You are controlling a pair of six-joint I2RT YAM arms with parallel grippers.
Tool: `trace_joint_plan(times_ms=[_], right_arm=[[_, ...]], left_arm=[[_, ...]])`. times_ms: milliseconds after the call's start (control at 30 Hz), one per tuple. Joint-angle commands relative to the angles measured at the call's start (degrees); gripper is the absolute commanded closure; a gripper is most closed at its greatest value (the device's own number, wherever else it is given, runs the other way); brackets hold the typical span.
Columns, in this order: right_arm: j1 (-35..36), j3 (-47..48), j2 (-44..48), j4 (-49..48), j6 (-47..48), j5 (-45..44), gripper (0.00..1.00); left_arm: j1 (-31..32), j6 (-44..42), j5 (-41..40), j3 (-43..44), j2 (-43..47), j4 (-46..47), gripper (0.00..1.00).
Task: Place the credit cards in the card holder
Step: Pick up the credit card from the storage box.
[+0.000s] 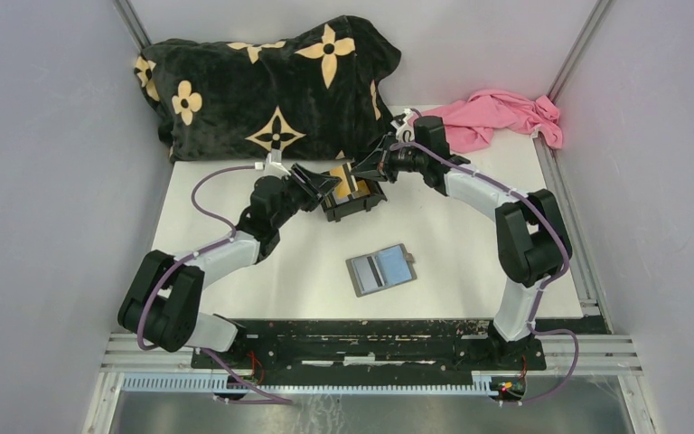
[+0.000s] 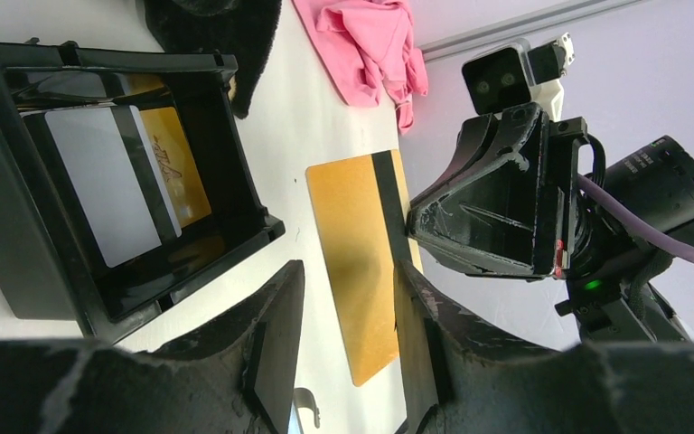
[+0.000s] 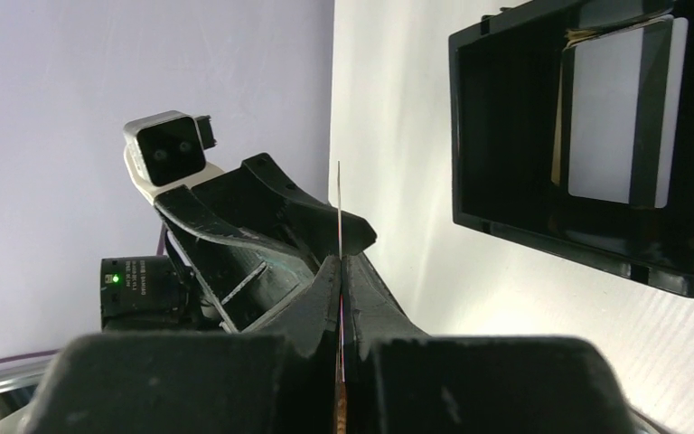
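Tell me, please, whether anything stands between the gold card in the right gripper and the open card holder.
Nothing visible lies on the table between the gold card and the card holder. The left gripper, jaws open, straddles the card, pinched by the right gripper near the black box.

Bright, even light; soft shadows; left pincer [image 2: 345, 280] close-up, perhaps slightly blurred.

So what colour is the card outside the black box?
Gold credit card with a black stripe; left wrist view shows it best.
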State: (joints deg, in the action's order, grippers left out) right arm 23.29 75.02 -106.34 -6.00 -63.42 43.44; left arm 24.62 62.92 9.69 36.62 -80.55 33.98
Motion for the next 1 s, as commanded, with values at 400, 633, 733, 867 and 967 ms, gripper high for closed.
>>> trace_joint_plan(times_ms=[400, 633, 733, 867, 967], right_arm=[[-0.1, -3.4, 1.8, -8.3, -3.3, 3.7, 0.99], [-0.2, -3.5, 2.2, -7.6, -2.7, 3.4, 0.99], [-0.2, -2.9, 2.5, -5.5, -1.0, 3.2, 0.84], [-0.2, -1.0, 4.9, 5.2, 6.7, 0.3, 0.61], [-0.2, 0.2, 7.3, 13.8, 13.5, -3.1, 0.54]], left_arm=[[0.0, 5.1, 4.4, -1.3, -2.2, 10.5, 0.74], [0.1, 5.1, 4.6, -2.8, -1.3, 11.2, 0.97], [0.1, 4.9, 4.7, -3.8, -0.5, 11.1, 0.97], [0.1, 4.5, 3.1, -6.0, 2.1, 8.9, 0.97], [0.5, 4.2, 0.7, -7.9, 4.9, 6.1, 0.97]])
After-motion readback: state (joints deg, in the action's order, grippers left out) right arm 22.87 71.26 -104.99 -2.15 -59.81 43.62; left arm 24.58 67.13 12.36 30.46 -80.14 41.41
